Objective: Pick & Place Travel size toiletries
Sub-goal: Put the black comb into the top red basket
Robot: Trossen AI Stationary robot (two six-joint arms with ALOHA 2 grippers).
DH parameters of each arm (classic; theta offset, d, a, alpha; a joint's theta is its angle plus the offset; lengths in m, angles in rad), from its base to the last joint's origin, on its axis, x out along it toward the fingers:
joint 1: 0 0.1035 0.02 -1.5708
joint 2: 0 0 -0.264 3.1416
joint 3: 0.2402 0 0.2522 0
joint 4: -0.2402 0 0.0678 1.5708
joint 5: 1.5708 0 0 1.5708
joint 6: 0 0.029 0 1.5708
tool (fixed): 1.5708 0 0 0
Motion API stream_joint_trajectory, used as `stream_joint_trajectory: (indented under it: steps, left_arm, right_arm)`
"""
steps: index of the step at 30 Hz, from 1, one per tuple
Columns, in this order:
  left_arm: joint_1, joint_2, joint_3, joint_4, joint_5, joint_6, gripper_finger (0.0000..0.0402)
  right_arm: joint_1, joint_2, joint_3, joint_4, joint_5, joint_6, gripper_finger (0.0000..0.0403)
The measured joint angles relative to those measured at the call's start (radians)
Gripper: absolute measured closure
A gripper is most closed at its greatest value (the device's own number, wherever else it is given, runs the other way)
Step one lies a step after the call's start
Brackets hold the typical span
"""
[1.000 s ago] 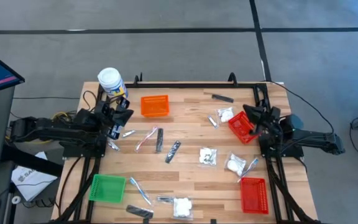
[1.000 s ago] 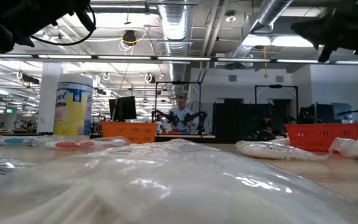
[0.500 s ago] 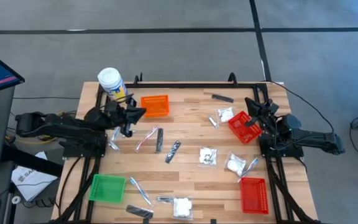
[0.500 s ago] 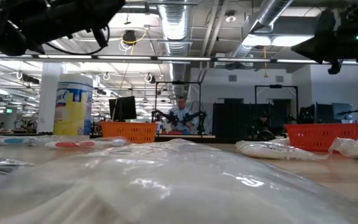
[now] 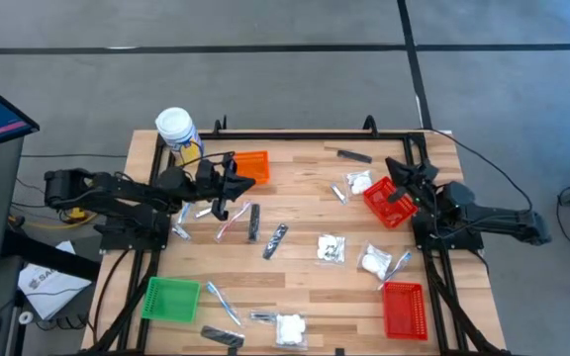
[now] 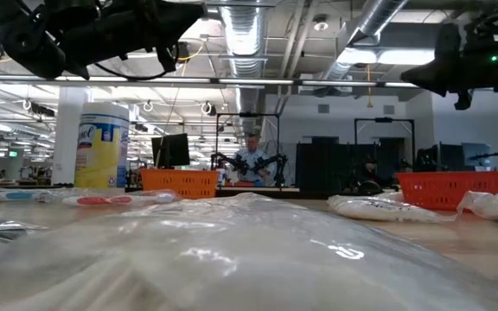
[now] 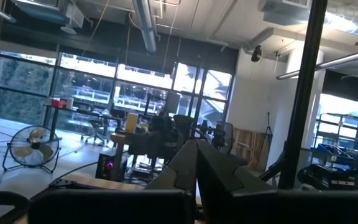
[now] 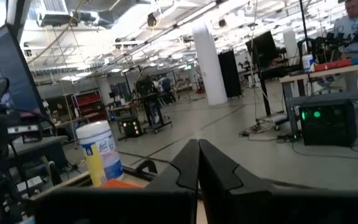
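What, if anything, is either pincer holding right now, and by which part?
Nothing is held. The left pincer, beside the orange mesh basket, and the right pincer, over the tilted red mesh basket, are both shut and empty.

left claw (image 5: 230,184) closed, right claw (image 5: 396,178) closed

Clear-wrapped packet (image 6: 232,250) before yellow-labelled jar (image 6: 102,145)

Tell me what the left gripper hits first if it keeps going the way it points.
Probably nothing on the table: the left gripper, shut and raised beside the orange basket, points level toward the right arm's side, over the toiletries. The right gripper lies farthest along; height is unclear.
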Motion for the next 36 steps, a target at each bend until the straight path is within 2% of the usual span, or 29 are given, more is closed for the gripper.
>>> stream_joint_trajectory:
  steps: [13,23,31,36]
  left_arm:
    - [0.0,-0.005,0.0,-0.034,0.0,0.0,0.0399]
    - [0.0,-0.005,0.0,-0.056,-0.012,0.0,0.0399]
    - [0.0,-0.005,0.004,-0.14,-0.098,0.051,0.0399]
    - [0.0,-0.005,0.08,-0.34,-0.112,0.1,0.0399]
  right_arm:
    - [0.001,0.318,0.132,-0.007,0.001,0.041,0.0403]
    - [-0.031,0.58,0.247,-0.007,0.063,0.068,0.0403]
    - [-0.138,0.782,0.328,-0.066,0.071,0.177,0.0403]
    - [-0.208,0.912,0.44,-0.197,0.034,0.256,0.0403]
